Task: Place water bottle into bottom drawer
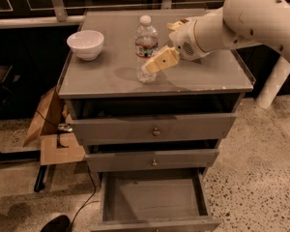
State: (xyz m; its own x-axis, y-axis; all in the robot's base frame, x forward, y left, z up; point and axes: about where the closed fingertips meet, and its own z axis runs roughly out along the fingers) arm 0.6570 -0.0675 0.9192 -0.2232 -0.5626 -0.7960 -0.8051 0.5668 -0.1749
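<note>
Sitting well left of the water bottle (146, 47), white bowl (85, 43) | water bottle upright on cabinet top (217, 71) | bottom drawer (152, 199) pulled open, straight below the bottle | gripper (158, 46) at the bottle's right, fingers (160, 61) spread wide, near one crossing its lower side.

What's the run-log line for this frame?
phase: approach | gripper: open, at water bottle | bottle: upright on cabinet top | bottom drawer: pulled out
</note>
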